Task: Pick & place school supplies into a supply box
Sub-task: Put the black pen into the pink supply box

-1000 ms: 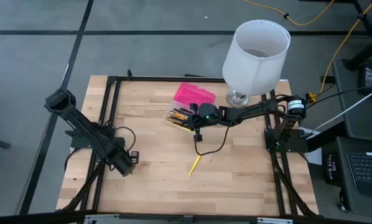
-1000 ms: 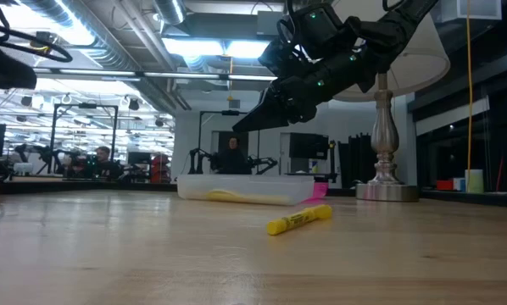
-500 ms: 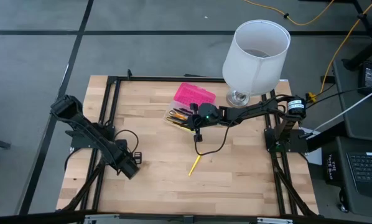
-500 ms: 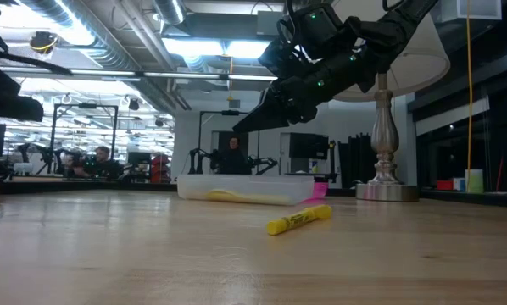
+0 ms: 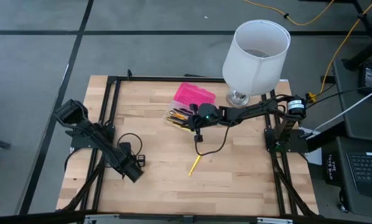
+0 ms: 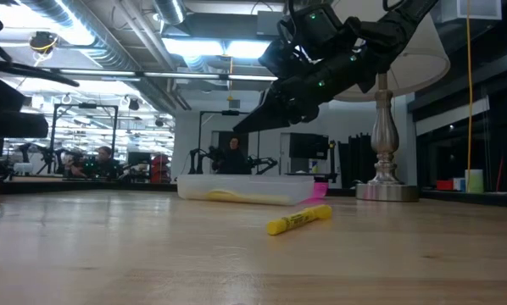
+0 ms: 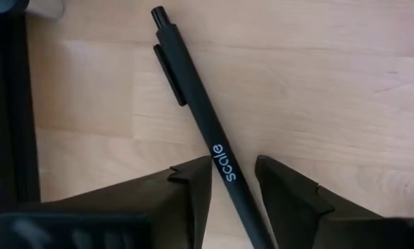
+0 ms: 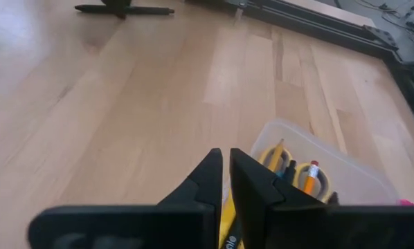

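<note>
A black pen (image 7: 193,104) lies flat on the wooden table near its left side. My left gripper (image 7: 232,162) points down over the pen's lower half. It is open, with one finger on each side of the pen. The same pen (image 8: 124,9) shows far off in the right wrist view. A yellow marker (image 5: 194,165) lies alone on the table. The supply box (image 5: 180,116) lies open, its pink half (image 5: 193,94) behind its clear half, which holds pencils and yellow-handled scissors (image 8: 311,176). My right gripper (image 8: 226,153) hangs shut above the clear half.
A white lamp (image 5: 255,53) stands at the table's far right, its base (image 6: 387,191) just to the right of the box. A black cable (image 5: 214,146) loops in the air beside my right arm. Bare wood lies between the two arms.
My left gripper has come down toward the table and gone a little toward its near edge and its right. My right arm, the box and the yellow marker have kept still.
</note>
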### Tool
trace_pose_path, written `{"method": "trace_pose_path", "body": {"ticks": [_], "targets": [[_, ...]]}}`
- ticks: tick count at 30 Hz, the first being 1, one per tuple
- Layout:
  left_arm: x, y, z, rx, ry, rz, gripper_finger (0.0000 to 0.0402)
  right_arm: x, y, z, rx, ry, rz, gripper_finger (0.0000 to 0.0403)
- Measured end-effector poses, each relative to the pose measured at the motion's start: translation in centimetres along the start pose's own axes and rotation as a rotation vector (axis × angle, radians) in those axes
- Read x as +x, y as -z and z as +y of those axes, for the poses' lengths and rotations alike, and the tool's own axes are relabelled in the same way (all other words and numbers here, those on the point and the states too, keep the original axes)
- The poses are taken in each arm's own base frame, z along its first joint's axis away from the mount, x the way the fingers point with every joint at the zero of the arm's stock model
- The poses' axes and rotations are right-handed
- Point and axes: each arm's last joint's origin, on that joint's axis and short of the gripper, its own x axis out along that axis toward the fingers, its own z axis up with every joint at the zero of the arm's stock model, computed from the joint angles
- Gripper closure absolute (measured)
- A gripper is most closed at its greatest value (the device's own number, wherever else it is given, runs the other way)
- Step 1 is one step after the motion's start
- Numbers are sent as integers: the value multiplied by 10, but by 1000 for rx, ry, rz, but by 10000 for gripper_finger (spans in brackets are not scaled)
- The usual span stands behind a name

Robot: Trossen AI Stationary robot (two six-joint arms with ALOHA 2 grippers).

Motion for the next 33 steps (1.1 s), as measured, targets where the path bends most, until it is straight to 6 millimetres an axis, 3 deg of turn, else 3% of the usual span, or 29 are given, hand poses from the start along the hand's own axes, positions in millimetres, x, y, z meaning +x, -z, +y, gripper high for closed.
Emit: {"method": "trace_pose_path", "body": {"ticks": [5,13,24,33], "targets": [[-1,-1,0,54,16,-14,311,0,0,1,0,-40,-13,368],[-3,-3,0,145,79,-57,387,0,0,1,-1,-42,-14,368],[-7,-5,-3,266,181,-122,389,0,1,2,-16,-46,-2,368],[-28,-17,-7,422,392,-295,389,-24,-6,1,33,-68,94,368]]}}
